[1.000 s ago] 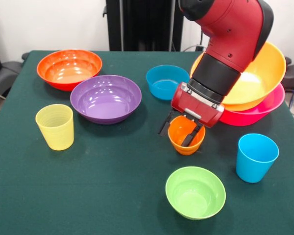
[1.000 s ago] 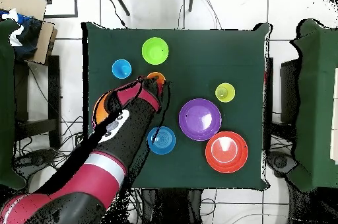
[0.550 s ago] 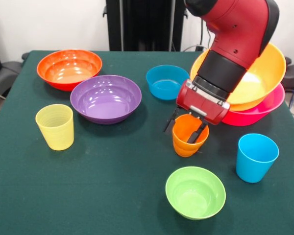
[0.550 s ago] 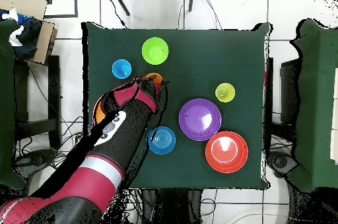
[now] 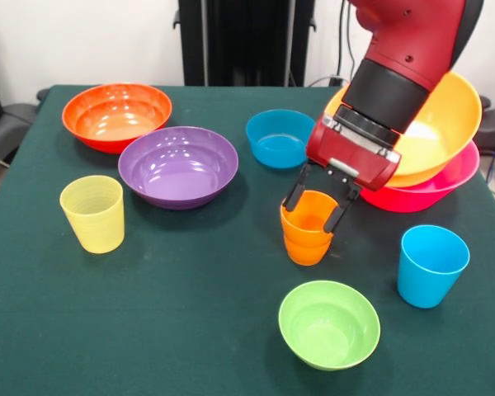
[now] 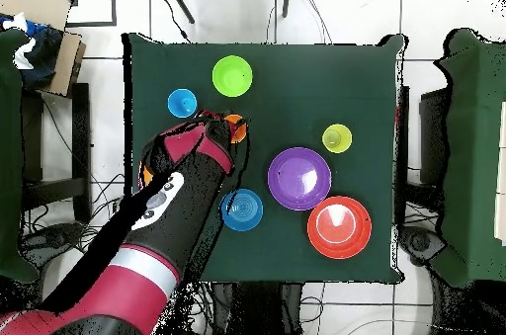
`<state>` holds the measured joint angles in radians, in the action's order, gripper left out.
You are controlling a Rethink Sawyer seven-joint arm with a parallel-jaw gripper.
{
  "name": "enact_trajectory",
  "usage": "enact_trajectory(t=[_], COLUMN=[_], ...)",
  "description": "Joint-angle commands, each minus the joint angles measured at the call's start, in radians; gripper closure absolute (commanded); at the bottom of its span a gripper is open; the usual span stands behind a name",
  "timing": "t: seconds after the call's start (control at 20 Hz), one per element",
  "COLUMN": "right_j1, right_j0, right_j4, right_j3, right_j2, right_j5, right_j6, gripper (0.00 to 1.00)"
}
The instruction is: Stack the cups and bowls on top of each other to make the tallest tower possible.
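My gripper [image 5: 309,218] is open at the orange cup [image 5: 307,238], one finger at each side of its rim. The cup stands upright at mid table and shows a stepped wall; whether its base has left the cloth I cannot tell. In the overhead view the gripper [image 6: 222,125] covers most of the orange cup [image 6: 235,124]. Behind the arm the large orange bowl [image 5: 441,115] sits tilted in the hot pink bowl [image 5: 433,188]. A sky blue cup [image 5: 431,266] stands to the right and a lime green bowl [image 5: 328,323] in front.
A blue bowl [image 5: 280,139] lies just behind the gripper. To the left are a purple bowl [image 5: 178,165], a red-orange bowl [image 5: 115,115] and a ribbed pale yellow cup [image 5: 92,213]. The green tablecloth [image 5: 190,313] ends at edges all round.
The arm has risen and drawn back a little. The orange cup tipped half a second ago and now stands upright, with the fingers higher on it, at its rim.
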<state>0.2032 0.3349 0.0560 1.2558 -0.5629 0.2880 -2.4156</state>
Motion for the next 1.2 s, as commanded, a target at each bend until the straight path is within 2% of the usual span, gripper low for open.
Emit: enact_trajectory(t=[0.05,0.35,0.75,1.2], right_j1=[-0.004,-0.003,0.008,0.038], right_j0=[0.003,-0.01,-0.017,0.004], right_j4=[-0.03,-0.021,-0.023,-0.066], right_j3=[0.059,0.072,0.073,0.048], right_j2=[0.138,0.146,0.152,0.146], right_j5=[-0.033,-0.057,-0.04,0.082], right_j6=[-0.118,-0.112,-0.101,-0.102], gripper=[0.0,0.0,0.0,0.0])
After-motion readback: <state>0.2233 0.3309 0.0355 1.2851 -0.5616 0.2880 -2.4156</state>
